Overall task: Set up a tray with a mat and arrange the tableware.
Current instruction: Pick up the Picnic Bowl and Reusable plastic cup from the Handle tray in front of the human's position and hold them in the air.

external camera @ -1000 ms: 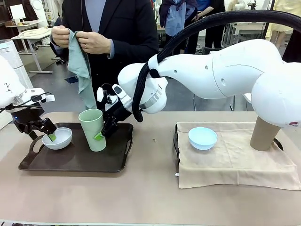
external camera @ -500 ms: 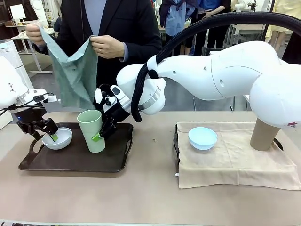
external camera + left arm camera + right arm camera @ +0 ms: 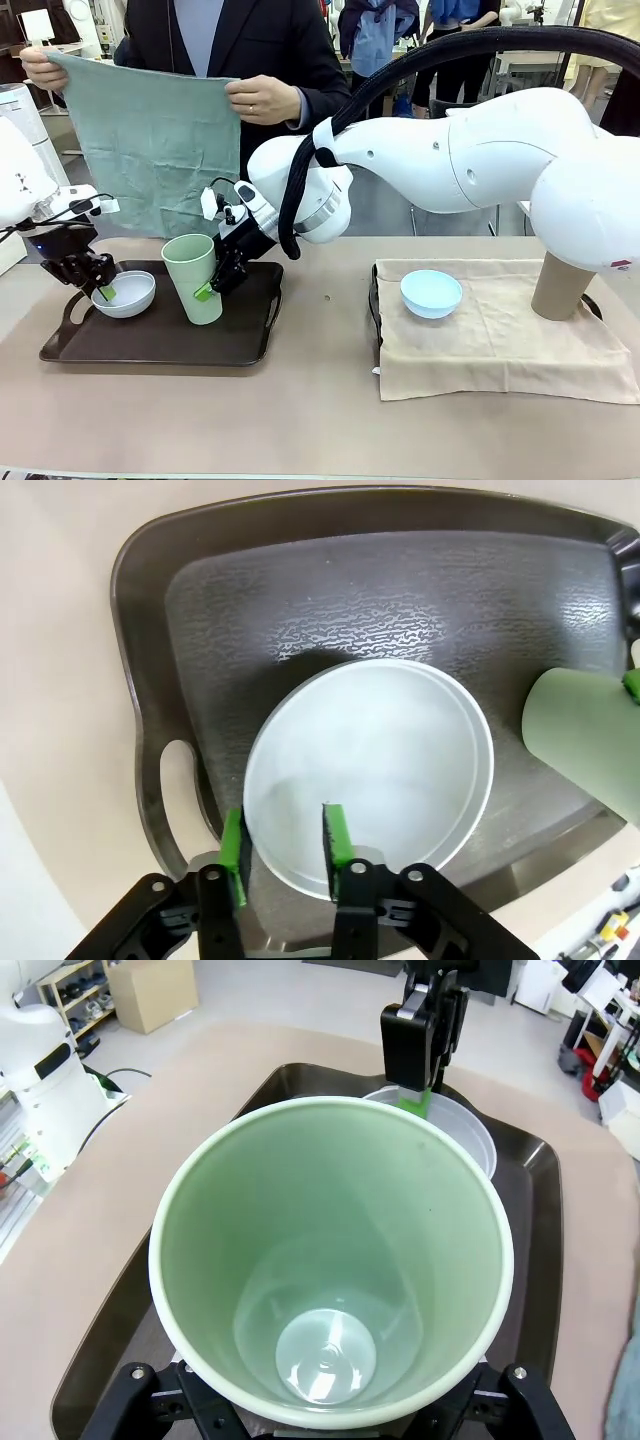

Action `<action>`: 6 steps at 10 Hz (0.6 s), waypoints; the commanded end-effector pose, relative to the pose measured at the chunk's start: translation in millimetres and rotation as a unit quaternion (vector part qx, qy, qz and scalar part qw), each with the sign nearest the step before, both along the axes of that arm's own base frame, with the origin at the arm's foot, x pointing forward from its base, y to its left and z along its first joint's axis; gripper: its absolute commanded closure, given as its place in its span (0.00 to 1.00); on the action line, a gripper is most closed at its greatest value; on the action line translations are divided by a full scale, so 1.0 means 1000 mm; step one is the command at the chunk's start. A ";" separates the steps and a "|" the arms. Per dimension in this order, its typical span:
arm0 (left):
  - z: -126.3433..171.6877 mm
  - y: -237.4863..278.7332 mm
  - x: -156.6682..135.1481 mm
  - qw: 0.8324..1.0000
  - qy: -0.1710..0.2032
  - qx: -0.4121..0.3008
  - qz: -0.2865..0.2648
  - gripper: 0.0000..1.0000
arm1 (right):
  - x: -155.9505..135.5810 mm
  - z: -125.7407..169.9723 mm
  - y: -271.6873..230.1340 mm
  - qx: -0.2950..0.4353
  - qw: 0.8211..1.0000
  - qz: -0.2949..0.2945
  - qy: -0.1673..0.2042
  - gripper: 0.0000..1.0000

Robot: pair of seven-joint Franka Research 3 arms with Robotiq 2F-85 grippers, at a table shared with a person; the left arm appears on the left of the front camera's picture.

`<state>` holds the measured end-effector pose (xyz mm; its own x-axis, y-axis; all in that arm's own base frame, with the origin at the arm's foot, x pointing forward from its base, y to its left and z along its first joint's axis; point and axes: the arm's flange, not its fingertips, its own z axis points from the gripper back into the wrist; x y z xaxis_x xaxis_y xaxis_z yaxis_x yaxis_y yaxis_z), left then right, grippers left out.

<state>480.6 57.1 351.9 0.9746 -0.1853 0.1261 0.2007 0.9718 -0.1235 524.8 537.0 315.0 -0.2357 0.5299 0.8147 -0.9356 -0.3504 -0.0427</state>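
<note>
Dark tray [image 3: 160, 340] on the table — left pincer [image 3: 100, 290] clamped on white bowl [image 3: 125, 293], right pincer [image 3: 207, 290] on green cup [image 3: 193, 275]

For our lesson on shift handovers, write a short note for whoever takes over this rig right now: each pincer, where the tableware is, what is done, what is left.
Left pincer: shut on the white bowl rim, over the bare dark tray.
Right pincer: shut on the pale green cup, tilted on that tray.
Person holds a green cloth spread behind it.
Done: other tray has a beige mat, blue bowl and tan cup.
Left: probably clear the dark tray, lay the cloth, replace bowl and cup.
</note>
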 end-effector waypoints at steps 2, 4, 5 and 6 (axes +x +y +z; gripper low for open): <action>-0.003 0.006 -0.002 1.000 -0.001 -0.009 -0.006 1.00 | 0.007 -0.001 0.005 0.013 1.000 0.019 -0.005 0.74; -0.003 0.008 -0.002 1.000 0.001 -0.003 -0.007 1.00 | 0.006 -0.002 0.003 0.017 1.000 0.020 -0.006 0.74; -0.002 0.008 -0.003 1.000 -0.001 0.000 -0.008 1.00 | 0.005 -0.002 0.003 0.017 1.000 0.020 -0.007 1.00; -0.001 0.009 -0.003 1.000 -0.003 0.002 -0.008 1.00 | 0.005 -0.002 0.002 0.017 1.000 0.020 -0.008 1.00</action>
